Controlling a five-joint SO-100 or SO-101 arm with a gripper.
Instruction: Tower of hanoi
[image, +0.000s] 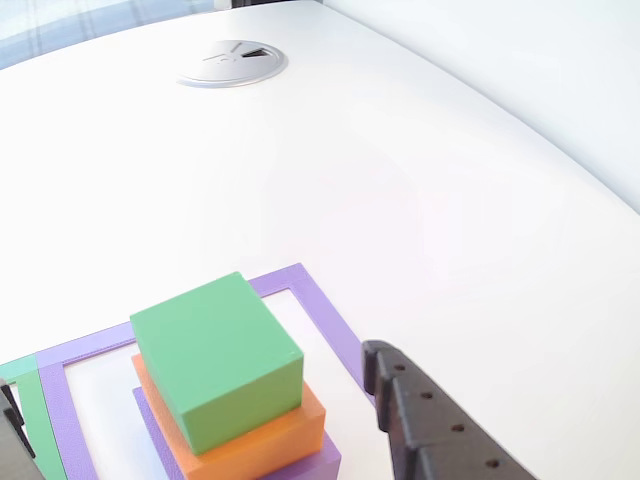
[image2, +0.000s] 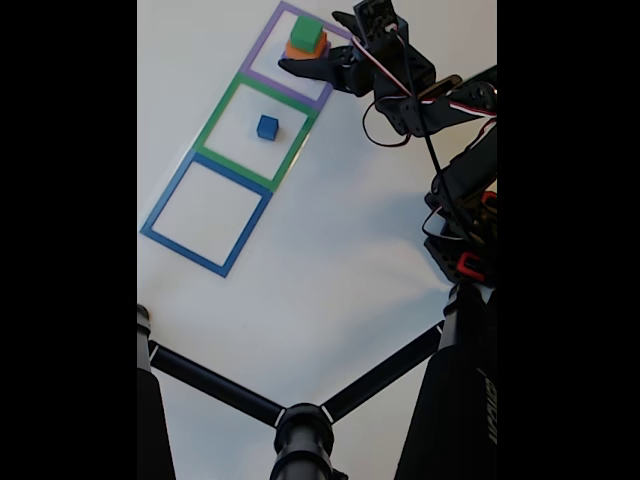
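In the other view, the nearest things are two black gripper fingers (image: 430, 425): one rises from the lower edge at right of centre, and a sliver of the second sits at the far left edge. Between them stands the stack, so the jaws are spread wide, one on each side of it and clear of it. The gripper (image2: 300, 66) shows in the fixed view as a dark wedge just beside the stack, at the end of the black arm (image2: 440, 110) with its red-and-white wires.

The stack has the purple block (image: 318, 464) at the bottom, mostly cut off by the frame edge, the orange block (image: 270, 440) on it, and the green block (image: 215, 360) on top, turned slightly against the orange one. It stands inside the purple square outline (image: 320, 310) on the white table (image: 400, 180). A strip of the green square outline (image: 30, 400) touches the purple one at left in this view.

In the fixed view, the blue cube (image2: 267, 127) sits alone inside the green outline, well apart from the stack, and the blue square outline (image2: 205, 215) adjoins the green one.

Farther back in the other view, a round grey cable grommet (image: 233, 63) is set in the tabletop.
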